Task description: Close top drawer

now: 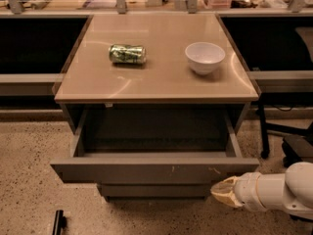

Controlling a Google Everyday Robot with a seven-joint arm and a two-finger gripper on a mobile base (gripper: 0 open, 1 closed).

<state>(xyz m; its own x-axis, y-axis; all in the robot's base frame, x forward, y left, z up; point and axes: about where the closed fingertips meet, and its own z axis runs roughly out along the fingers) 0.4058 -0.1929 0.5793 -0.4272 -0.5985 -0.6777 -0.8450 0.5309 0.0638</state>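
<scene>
The top drawer is a wide grey metal drawer, pulled out from under the tan cabinet top. Its flat front has small white scratches right of centre and its inside looks empty. Below it a narrower grey drawer front sits further back. My gripper comes in from the lower right on a white arm. Its beige tip is just below the right end of the top drawer's front, close to it; I cannot tell whether it touches.
A green crushed can lies on its side and a white bowl stands on the cabinet top. Black chair legs stand at the right. A small black object lies on the speckled floor at lower left. Low shelves flank the cabinet.
</scene>
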